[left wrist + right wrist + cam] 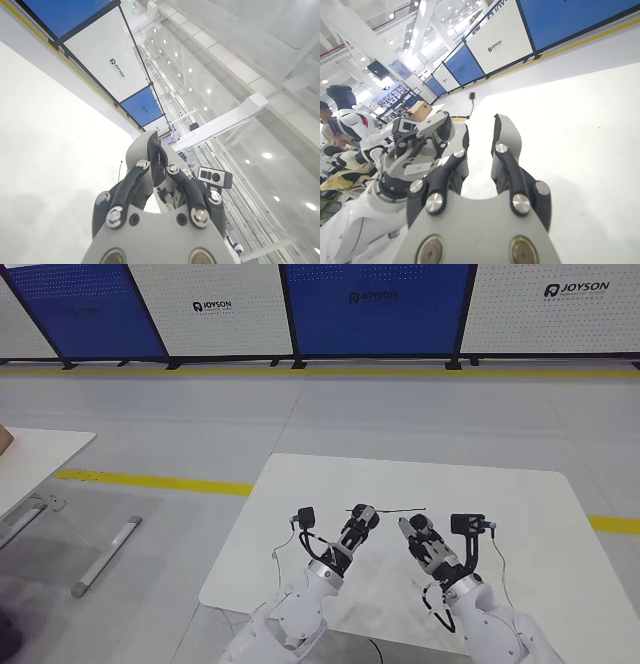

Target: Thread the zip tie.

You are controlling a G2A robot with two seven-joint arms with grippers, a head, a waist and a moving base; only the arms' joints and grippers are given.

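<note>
A thin black zip tie (395, 509) lies level above the white table (500, 489), and my left gripper (366, 514) is shut on it near one end. In the left wrist view the strip (159, 156) runs pinched between the shut pads of that gripper (156, 140). My right gripper (412, 526) sits just to the right, below the tie's free length. Its fingers are open with nothing between them (481, 125). From the right wrist the left gripper (445, 118) is close by, with the tie (460, 116) sticking out of it.
The table's far half and right side are bare white surface (480, 479). A second white table (40, 454) stands at the left across a strip of floor. Blue and white panels (375, 309) line the back behind a yellow floor line (150, 479).
</note>
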